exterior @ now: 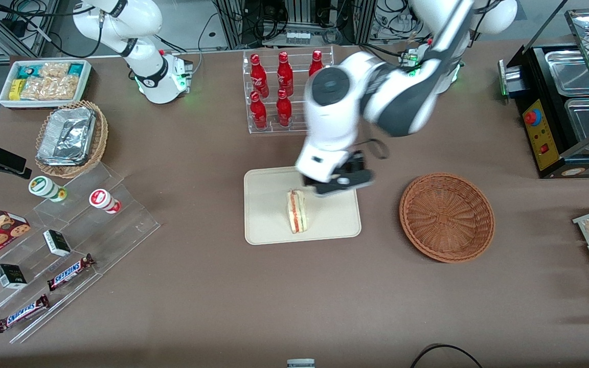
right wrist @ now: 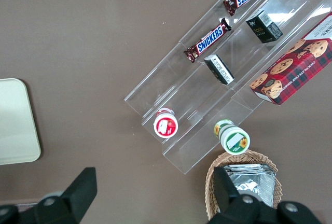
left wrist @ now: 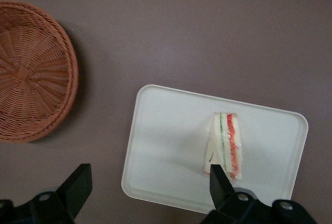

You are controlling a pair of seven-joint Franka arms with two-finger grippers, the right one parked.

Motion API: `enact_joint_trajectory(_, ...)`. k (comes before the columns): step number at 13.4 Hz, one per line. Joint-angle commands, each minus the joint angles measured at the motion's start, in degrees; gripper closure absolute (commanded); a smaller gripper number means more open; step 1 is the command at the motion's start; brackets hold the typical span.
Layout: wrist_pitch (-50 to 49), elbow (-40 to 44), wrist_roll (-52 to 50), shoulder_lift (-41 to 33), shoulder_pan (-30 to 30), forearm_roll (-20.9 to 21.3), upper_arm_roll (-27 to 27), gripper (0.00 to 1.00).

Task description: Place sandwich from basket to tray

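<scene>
The sandwich (exterior: pixel 297 212) stands on its side on the cream tray (exterior: pixel 269 225), red-orange stripe showing. It also shows in the left wrist view (left wrist: pixel 225 143) on the tray (left wrist: pixel 166 130). The reddish-brown wicker basket (exterior: pixel 447 217) is empty and sits beside the tray, toward the working arm's end; it also shows in the wrist view (left wrist: pixel 31 71). My left gripper (exterior: pixel 338 181) hovers above the tray's edge, a little farther from the front camera than the sandwich. It is open and empty (left wrist: pixel 148 175), with its black fingertips high above the sandwich.
A clear rack of red soda bottles (exterior: pixel 284 92) stands farther back than the tray. A tan basket with foil containers (exterior: pixel 69 138), a white snack bin (exterior: pixel 44 82) and an acrylic stand with chocolate bars (exterior: pixel 69 271) lie toward the parked arm's end. A black appliance (exterior: pixel 565 107) stands past the basket.
</scene>
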Motion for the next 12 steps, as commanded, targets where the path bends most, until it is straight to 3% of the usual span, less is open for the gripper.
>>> enact_joint_trajectory(1,-6.14,-2.1,6.72,-6.31,6.01,-0.37,-0.26,0.0)
enact_joint_trajectory(8,-13.9,-4.99,30.71,-15.37,23.06,-5.99,-0.26,0.0)
enact_joint_trajectory(12,-13.9,-8.25,37.58,-19.42,28.7,-6.52,-0.18,0.0)
